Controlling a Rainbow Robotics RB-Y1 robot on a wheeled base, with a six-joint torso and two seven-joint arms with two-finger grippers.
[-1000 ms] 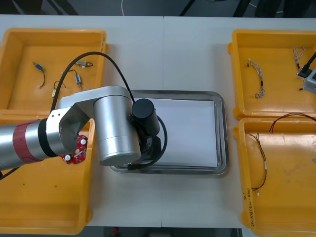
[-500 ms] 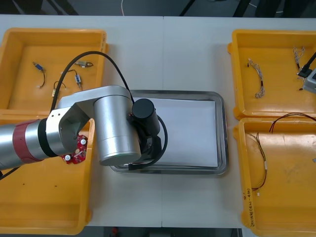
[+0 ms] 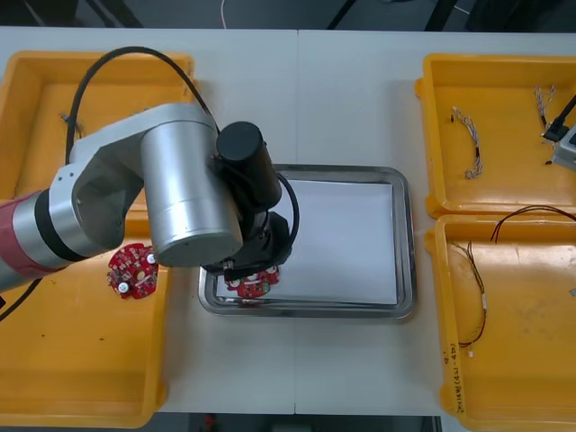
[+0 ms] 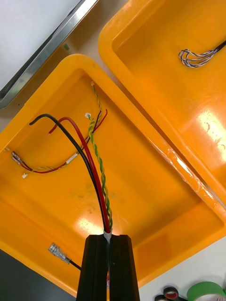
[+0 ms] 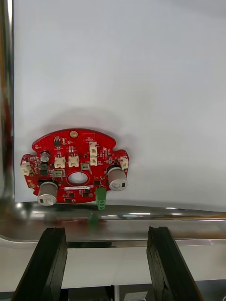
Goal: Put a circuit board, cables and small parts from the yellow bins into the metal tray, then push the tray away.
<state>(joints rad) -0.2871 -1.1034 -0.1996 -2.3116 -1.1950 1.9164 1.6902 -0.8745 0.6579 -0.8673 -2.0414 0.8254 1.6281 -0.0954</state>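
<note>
**Left hand point(image 5: 106, 230) being held released above circuit board point(image 5: 75, 171)**

Its fingers point(image 5: 47, 263) are being held apart, with nothing gripped. The red board is lying flat on the white lining point(image 5: 117, 70), in the near-left corner of the metal tray point(image 3: 407, 243). Right hand point(image 4: 108, 237) is being held clenched, facing a yellow bin point(image 4: 155, 197) containing cables point(image 4: 94, 160).
</note>
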